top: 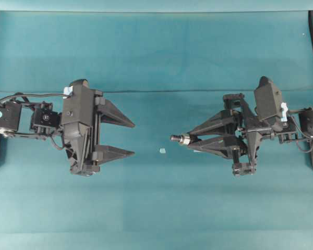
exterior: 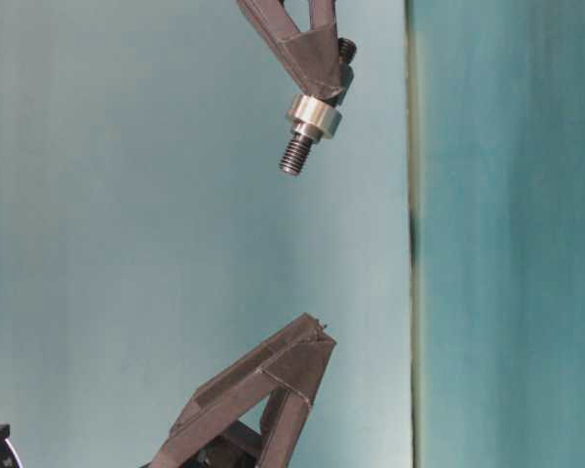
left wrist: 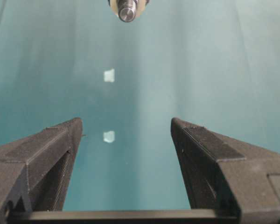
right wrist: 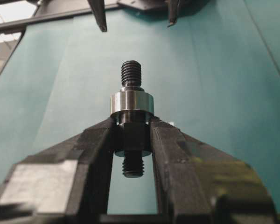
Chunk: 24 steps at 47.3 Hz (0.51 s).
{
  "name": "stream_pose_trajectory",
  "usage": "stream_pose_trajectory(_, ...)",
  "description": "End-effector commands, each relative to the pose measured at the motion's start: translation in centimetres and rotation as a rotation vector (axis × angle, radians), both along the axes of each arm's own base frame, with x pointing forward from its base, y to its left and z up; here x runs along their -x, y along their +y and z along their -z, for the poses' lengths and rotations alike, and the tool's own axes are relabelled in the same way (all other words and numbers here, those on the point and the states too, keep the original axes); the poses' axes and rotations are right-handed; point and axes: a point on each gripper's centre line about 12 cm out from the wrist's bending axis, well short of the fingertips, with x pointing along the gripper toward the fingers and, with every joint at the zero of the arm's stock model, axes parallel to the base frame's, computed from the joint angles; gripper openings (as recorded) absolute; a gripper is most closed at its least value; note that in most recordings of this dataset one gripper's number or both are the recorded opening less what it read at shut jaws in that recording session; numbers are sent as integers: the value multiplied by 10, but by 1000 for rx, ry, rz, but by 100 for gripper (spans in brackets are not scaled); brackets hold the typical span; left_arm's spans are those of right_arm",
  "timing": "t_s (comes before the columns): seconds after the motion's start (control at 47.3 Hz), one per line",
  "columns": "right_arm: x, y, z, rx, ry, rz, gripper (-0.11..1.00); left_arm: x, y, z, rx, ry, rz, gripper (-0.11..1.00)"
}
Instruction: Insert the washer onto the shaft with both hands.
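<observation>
- On the right of the overhead view, the right gripper (top: 190,138) is seen with its two tapered fingers drawn together around the shaft (top: 176,138).
- From the right wrist camera, the shaft (right wrist: 131,135) is shown clamped between the fingertips (right wrist: 100,137), with its threaded tip pointing away from the gripper and a short threaded end showing behind the pads.
- The washer (right wrist: 132,103) is seated on the shaft, resting just beyond the fingertips and touching them; the threaded tip stands out past it.
- In the table-level view, the washer (exterior: 314,117) is seen as a bright silvery ring around the dark shaft (exterior: 296,154), held clear of the cloth.
- On the left of the overhead view, the left gripper (top: 134,138) is held with its fingers spread wide, nothing between them.
- From the left wrist camera, both fingers (left wrist: 46,154) are seen well apart, with teal cloth (left wrist: 233,70) and a tiny pale scrap in the gap.
- The two grippers face each other, well apart.
- A tiny pale square scrap (top: 163,151) lies on the cloth between them, touched by neither gripper.
</observation>
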Motion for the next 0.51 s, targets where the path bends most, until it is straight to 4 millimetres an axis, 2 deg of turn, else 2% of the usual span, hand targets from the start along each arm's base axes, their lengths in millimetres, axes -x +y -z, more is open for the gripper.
stream_pose_trajectory(0.0, 0, -1, -4, 2, -17, 4, 0, -1, -1, -9, 1, -29, 2, 80)
stream_pose_trajectory(0.486, 3, -1, -3, 1, -16, 4, 0, -1, 0, -8, 1, -26, 0, 80)
